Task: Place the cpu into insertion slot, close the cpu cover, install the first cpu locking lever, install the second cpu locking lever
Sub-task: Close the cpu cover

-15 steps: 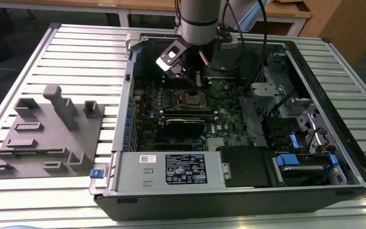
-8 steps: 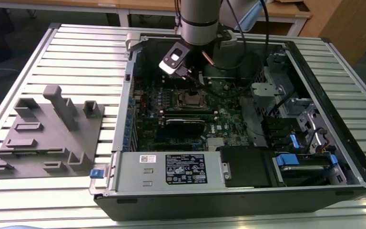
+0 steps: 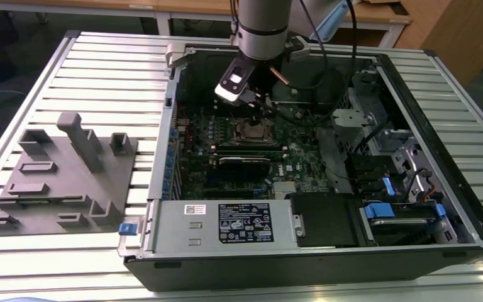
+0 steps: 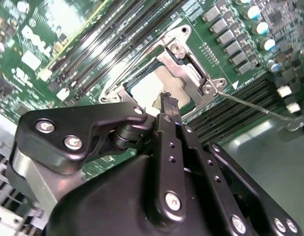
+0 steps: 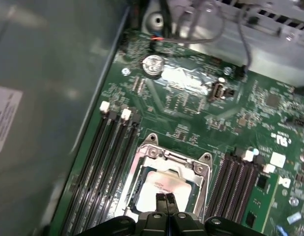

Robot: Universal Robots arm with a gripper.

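Note:
The cpu [image 5: 161, 184] [image 4: 159, 81], a flat square chip with a silvery top, lies in the insertion slot [image 3: 251, 131] on the green motherboard [image 3: 224, 165]. The cpu cover [image 5: 152, 153] [image 4: 187, 60], a thin silver frame, lies flat around the chip. A thin wire locking lever [image 4: 252, 107] juts free from one socket corner. My gripper [image 5: 165, 198] [image 4: 167, 100] [image 3: 261, 108] is shut with nothing between its black fingertips. Its tips sit right over the chip's edge; I cannot tell if they touch it.
The motherboard sits deep inside an open computer case [image 3: 409, 63] with tall walls. Memory slots [image 5: 105, 162] flank the socket. A labelled power supply [image 3: 224, 223] and drive bays with blue tabs [image 3: 379, 210] fill the near side. A grey fixture tray [image 3: 57, 182] lies at the exterior view's left.

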